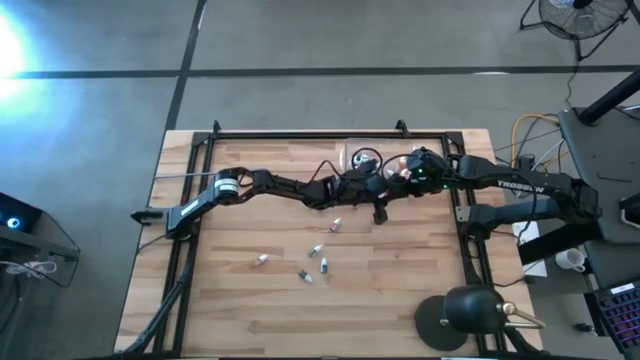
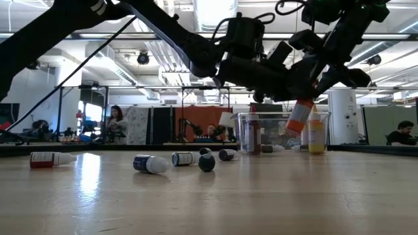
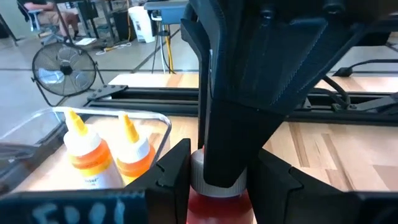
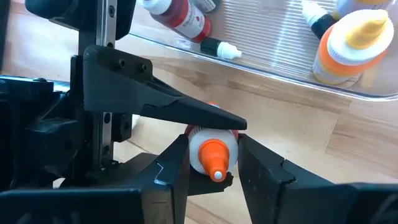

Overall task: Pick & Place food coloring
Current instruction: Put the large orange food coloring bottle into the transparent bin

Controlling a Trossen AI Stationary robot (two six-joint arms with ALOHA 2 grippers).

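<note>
Lying on the table (image 1: 400, 300): six loose food coloring bottles (image 1: 322, 264).

Count: six small squeeze bottles loose on the wooden table (image 1: 400, 300), one clear rectangular plastic box (image 2: 243, 119), two orange-capped bottles (image 3: 102, 152) standing inside it, one orange-tipped bottle (image 4: 211, 152) held aloft, two dark arms, one black desk lamp (image 1: 470, 315).
</note>
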